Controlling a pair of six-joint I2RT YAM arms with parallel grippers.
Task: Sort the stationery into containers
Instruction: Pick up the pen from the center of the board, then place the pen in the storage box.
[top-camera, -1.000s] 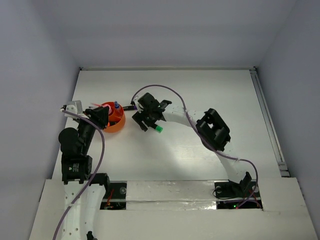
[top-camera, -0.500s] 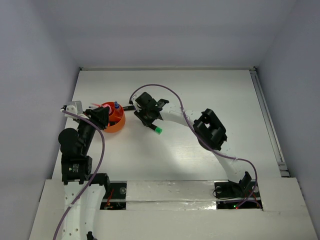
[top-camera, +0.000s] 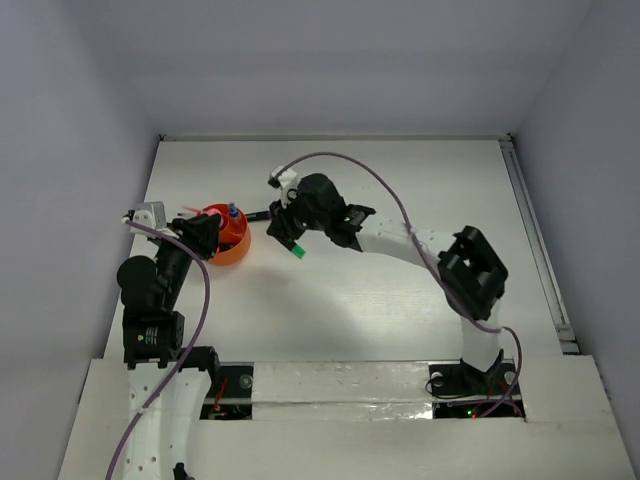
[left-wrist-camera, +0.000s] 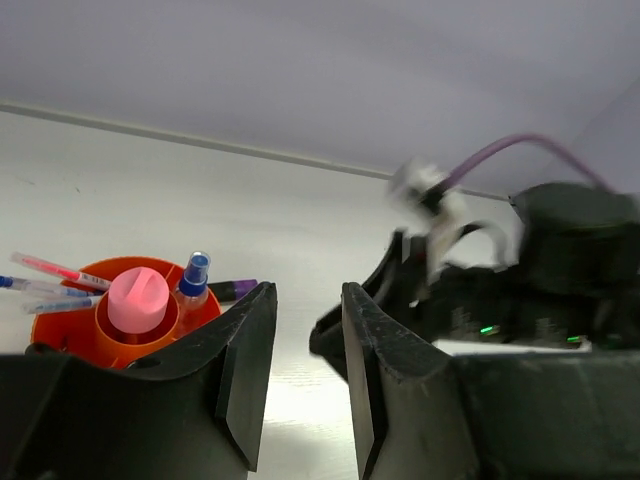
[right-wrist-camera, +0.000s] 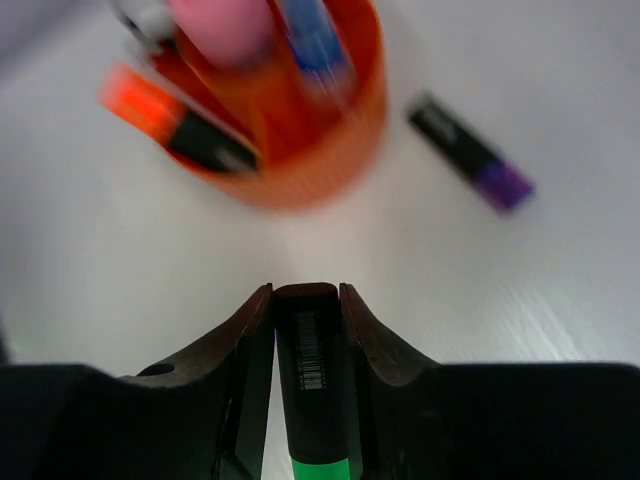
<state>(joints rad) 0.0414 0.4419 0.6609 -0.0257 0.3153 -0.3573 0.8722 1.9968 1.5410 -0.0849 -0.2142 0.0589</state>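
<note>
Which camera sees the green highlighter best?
The right wrist camera. There the green highlighter sits up close in the middle, clamped in the right pincer, with its barcode and green end showing. The top view shows only a tiny green tip. The left wrist view does not show it clearly.

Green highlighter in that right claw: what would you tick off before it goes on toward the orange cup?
1. Grip: the right gripper is shut on the green highlighter, which sits straight between the jaws: ok.
2. The orange holder stands upright ahead of that gripper: ok.
3. Free slot inside: the pink-capped bottle, blue-capped bottle and pens are already in it, and the right wrist view is blurred: cannot tell.
4. Way there: the purple highlighter lies flat beside the holder, apart from it: ok.
5. Room at the holder: the left gripper, jaws apart and empty, is close at its side: cannot tell.
</note>
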